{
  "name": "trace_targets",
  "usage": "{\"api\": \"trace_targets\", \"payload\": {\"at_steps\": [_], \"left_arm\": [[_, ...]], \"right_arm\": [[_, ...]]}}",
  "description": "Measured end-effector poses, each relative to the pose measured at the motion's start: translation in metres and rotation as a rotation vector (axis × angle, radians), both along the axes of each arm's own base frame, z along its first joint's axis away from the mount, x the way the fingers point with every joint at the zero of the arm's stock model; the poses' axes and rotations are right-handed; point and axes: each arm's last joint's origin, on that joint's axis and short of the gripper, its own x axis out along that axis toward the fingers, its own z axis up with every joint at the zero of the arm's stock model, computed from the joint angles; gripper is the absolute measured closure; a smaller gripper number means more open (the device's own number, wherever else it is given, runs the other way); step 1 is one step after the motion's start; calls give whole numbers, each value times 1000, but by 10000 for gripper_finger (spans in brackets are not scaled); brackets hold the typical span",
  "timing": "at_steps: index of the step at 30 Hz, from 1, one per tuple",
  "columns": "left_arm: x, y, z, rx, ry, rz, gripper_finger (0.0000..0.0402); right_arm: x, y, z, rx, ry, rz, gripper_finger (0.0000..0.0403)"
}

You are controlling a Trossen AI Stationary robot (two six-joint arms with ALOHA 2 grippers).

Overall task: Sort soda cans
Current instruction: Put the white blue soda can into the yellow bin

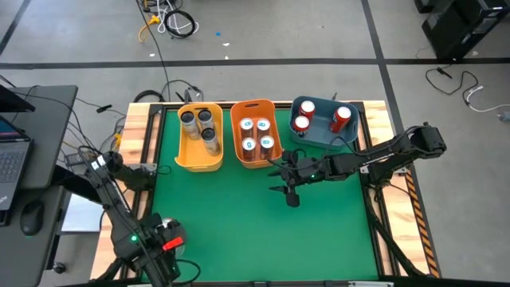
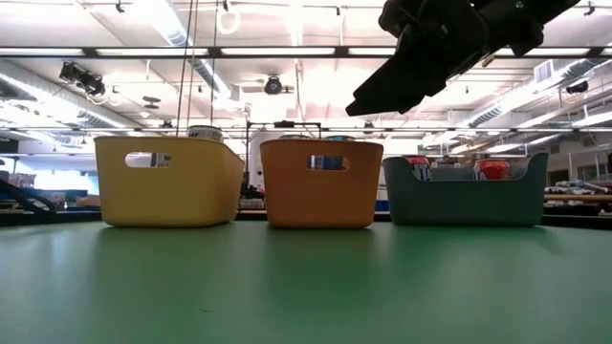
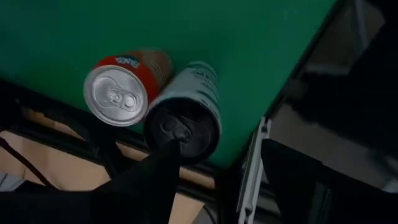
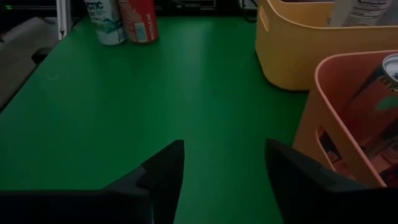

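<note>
Two soda cans stand upright at the table's near left corner: a red one (image 3: 121,90) and a pale one with a dark top (image 3: 186,118), also seen as the pale can (image 4: 104,22) and the red can (image 4: 138,20). My left gripper (image 3: 217,155) hovers open above them, pointing down, one finger (image 3: 155,180) in front of the pale can's top. My right gripper (image 1: 288,190) hangs open over the mat just in front of the orange bin (image 1: 255,131), with nothing between its fingers (image 4: 165,171). Grey cans stand in the yellow bin (image 1: 199,135), dark brownish cans in the orange one and red cans in the blue bin (image 1: 323,123).
The three bins stand in a row along the table's far edge. The green mat (image 1: 239,215) in front of them lies open. The table's near left edge (image 3: 249,168) runs close beside the two cans. A laptop (image 1: 12,151) and cables lie left of the table.
</note>
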Motion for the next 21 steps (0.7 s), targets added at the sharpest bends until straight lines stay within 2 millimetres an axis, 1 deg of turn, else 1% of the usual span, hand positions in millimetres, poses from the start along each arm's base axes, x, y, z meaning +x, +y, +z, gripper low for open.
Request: {"api": "trace_targets", "payload": {"at_steps": [2, 6, 12, 16, 21], "left_arm": [[0, 1, 0, 11, -13, 41, 161], [1, 1, 0, 22, -28, 68, 130], [2, 2, -1, 31, -26, 209, 80], [0, 2, -10, 64, -3, 287, 56], [-3, 4, -26, 104, 67, 289, 36]], "right_arm": [[0, 0, 0, 0, 3, 0, 190], [0, 0, 0, -5, 5, 3, 187], [0, 0, 0, -7, 5, 4, 185], [0, 0, 0, -7, 5, 4, 185], [0, 0, -1, -3, 7, 2, 185]]}}
